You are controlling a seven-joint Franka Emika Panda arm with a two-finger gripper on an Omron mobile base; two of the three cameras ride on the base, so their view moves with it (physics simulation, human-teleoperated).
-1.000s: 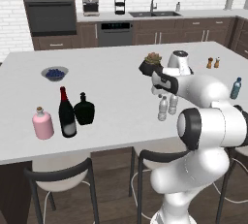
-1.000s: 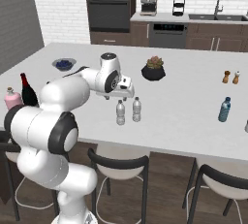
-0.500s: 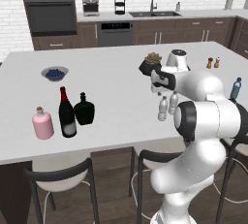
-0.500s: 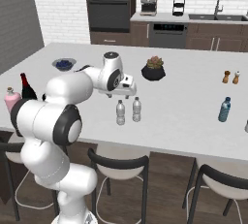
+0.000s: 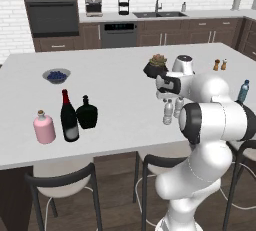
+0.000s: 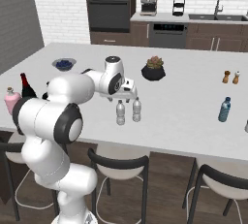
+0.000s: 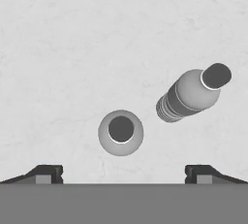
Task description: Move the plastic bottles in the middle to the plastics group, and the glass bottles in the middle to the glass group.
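Hand view, hand (image 7: 124, 172) wide above clear bottle (image 7: 120, 132).

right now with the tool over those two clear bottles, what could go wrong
The two clear bottles stand close together, so a finger of the open tool coming down around one could knock the other over. They look alike, but either one is right to grab. The carry to the blue bottle is long, and a loose grip may slip.
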